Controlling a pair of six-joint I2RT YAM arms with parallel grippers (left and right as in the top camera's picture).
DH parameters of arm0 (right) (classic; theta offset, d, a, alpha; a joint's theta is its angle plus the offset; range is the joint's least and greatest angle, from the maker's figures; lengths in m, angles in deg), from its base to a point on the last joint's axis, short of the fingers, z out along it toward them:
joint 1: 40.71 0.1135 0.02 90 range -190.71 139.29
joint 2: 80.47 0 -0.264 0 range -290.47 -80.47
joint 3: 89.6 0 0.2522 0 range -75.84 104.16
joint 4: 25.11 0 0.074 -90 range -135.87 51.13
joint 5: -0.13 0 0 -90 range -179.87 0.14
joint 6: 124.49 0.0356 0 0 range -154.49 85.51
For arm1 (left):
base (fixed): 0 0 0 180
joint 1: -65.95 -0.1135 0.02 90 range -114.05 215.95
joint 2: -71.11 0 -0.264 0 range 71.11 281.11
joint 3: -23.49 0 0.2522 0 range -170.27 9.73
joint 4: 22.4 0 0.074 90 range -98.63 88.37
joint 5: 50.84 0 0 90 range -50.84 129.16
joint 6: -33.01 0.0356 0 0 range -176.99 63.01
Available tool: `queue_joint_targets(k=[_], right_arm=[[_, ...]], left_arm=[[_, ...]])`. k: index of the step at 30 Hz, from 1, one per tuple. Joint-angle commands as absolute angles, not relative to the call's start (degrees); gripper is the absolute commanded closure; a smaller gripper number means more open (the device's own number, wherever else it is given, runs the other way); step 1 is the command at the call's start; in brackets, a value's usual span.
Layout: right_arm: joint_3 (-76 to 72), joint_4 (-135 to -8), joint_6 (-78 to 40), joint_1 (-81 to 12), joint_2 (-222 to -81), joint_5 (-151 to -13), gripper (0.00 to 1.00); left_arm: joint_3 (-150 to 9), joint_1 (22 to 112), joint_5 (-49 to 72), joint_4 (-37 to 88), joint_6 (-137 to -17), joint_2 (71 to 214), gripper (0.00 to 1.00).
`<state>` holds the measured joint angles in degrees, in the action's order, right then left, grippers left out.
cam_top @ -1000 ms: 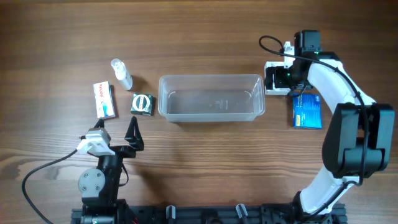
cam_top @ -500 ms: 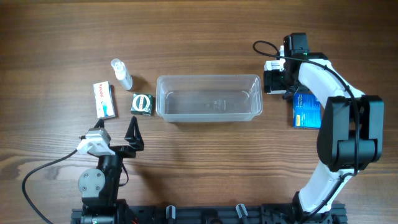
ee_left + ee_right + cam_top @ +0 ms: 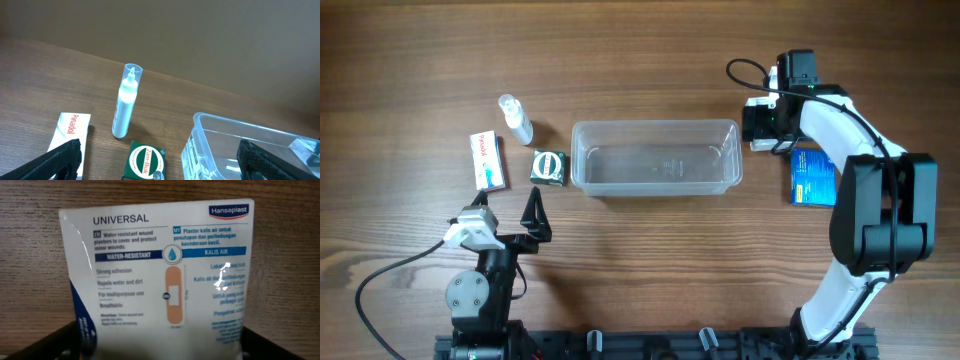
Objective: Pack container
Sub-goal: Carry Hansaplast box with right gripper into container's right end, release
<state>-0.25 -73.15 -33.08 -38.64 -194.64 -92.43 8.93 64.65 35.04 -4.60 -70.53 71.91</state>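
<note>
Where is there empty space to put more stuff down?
The container is bare inside. The table is bare in front of it, between the two arms. Crowded: its left end, with bottle, Panadol box, Zam-Buk box; its right end, with right gripper, plaster pack, blue box.

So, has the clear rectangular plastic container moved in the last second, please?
Yes, the clear container shifted slightly left, closer to the small green box.

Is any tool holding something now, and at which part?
The right tool grips the Hansaplast plaster pack by its bottom edge. The left tool is open and holds nothing.
</note>
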Motion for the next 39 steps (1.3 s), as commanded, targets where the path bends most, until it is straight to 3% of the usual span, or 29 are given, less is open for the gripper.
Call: queue_joint_targets(k=[1,8,16,22,29,39], right_arm=[[0.5,-73.2,-32.9,-38.5,-195.2,-91.3,0.2],[1.8,-73.7,-33.0,-38.5,-193.0,-93.8,0.24],[3.8,-80.6,-32.7,-36.9,-172.8,-94.8,0.25],[3.8,-88.5,-19.4,-26.3,-160.8,-92.8,0.25],[3.2,-92.5,-8.4,-12.9,-162.5,-93.3,0.24],[1.3,-92.3,-7.6,-11.6,-174.6,-94.6,0.23]], left_arm=[[9.4,64.3,35.8,-4.6,-69.2,71.5,0.0],[9.4,64.3,35.8,-4.6,-69.2,71.5,0.0],[9.4,64.3,35.8,-4.6,-69.2,71.5,0.0],[9.4,64.3,35.8,-4.6,-69.2,71.5,0.0],[9.4,64.3,35.8,-4.6,-69.2,71.5,0.0],[9.4,64.3,35.8,-4.6,-69.2,71.5,0.0]])
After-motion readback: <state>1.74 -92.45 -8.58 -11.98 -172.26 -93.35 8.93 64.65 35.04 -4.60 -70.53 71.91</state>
